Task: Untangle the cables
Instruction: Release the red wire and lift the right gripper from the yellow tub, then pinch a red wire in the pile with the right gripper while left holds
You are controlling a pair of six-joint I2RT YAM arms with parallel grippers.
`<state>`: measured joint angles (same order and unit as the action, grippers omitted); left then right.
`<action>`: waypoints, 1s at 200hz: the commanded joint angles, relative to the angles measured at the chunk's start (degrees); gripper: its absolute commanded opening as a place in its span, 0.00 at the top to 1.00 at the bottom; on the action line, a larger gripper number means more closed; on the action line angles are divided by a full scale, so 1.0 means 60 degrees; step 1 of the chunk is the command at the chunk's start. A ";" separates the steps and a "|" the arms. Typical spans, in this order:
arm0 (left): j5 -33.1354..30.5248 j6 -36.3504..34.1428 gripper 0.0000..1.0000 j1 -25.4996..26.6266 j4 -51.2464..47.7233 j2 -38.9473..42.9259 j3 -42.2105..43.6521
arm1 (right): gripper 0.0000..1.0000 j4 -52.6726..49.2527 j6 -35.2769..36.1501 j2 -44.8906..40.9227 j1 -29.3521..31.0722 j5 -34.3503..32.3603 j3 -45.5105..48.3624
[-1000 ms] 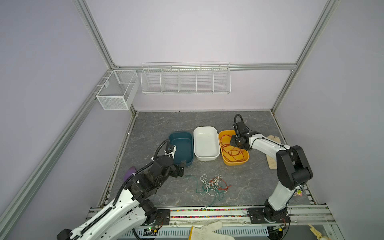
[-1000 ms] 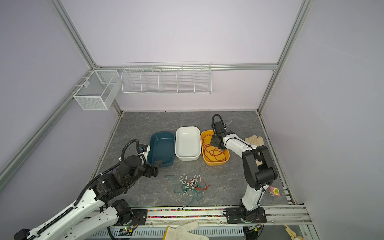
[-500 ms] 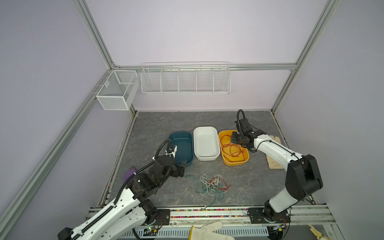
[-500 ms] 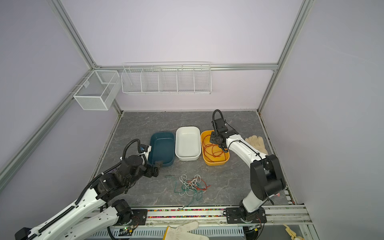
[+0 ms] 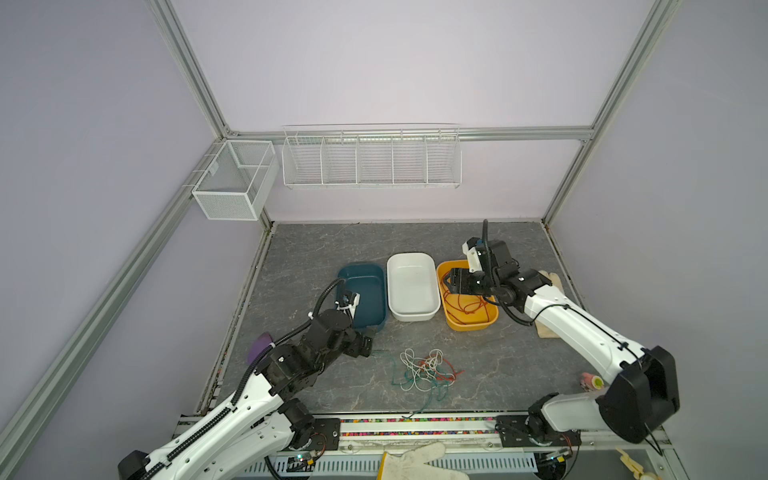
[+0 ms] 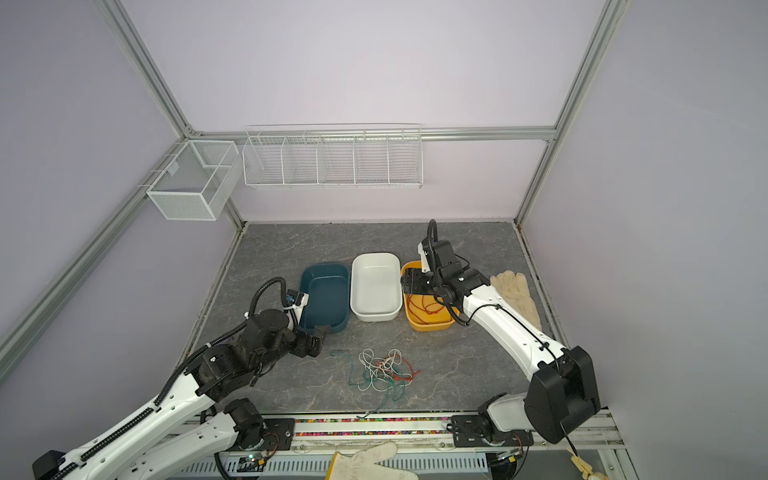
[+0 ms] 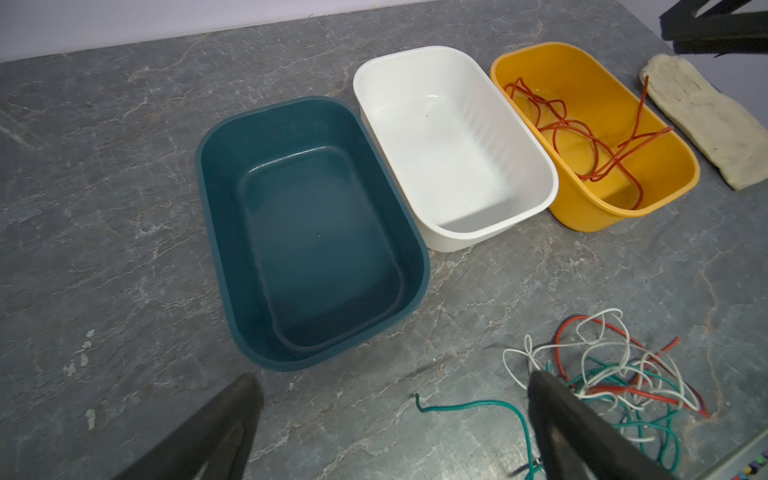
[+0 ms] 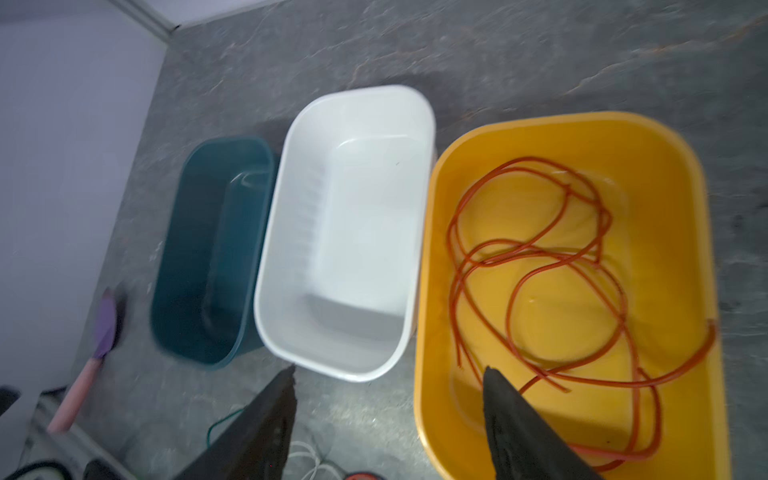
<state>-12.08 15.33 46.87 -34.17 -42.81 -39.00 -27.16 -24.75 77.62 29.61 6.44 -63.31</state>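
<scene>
Open and empty, the left pincer (image 5: 365, 344) is hovering just left of the tangle (image 5: 424, 372) and is the nearer arm. The tangle's green end (image 5: 380, 353) is trailing toward it across the tabletop (image 5: 316, 257), with thin white, green and red loops crossing loosely. The right pincer (image 5: 450, 283) is hanging open over the yellow tray (image 5: 473, 326), where one red cable (image 5: 467, 306) is lying coiled.

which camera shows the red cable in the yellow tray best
The right wrist view: it looks down over all three trays, and the red cable shows large in the right part of the frame, though blurred. The left wrist view shows it sharp but smaller. In both top views it is tiny, partly behind the right gripper.
</scene>
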 commanded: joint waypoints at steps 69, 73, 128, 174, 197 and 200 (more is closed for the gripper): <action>0.2376 0.1464 0.01 0.0287 -0.0511 -0.0879 -0.0765 | 0.24 -0.0339 0.1162 -0.2498 0.2326 0.2204 0.2583; 0.2493 0.1756 0.01 0.0301 -0.0495 -0.0934 -0.0725 | 0.24 -0.0370 0.1163 -0.2582 0.2400 0.2107 0.2682; 0.2666 0.4321 0.02 0.1084 0.0224 -0.1261 0.0231 | 0.24 -0.0089 0.0852 -0.2911 0.3120 0.1160 0.3588; 0.2821 0.5377 0.08 0.1268 0.0841 -0.1794 0.0979 | 0.24 0.0000 0.0924 -0.2759 0.3732 0.0486 0.3776; 0.3002 0.5587 0.11 0.1343 0.1234 -0.2229 0.1155 | 0.24 0.0058 0.0936 -0.2735 0.3887 0.0339 0.3834; 0.3019 0.5613 0.11 0.1343 0.1241 -0.2299 0.1143 | 0.24 0.0082 0.0945 -0.2726 0.3897 0.0327 0.3845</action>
<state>4.80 44.99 54.46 -29.87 -54.68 -32.73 -28.25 -19.46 61.01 52.07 10.57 -41.30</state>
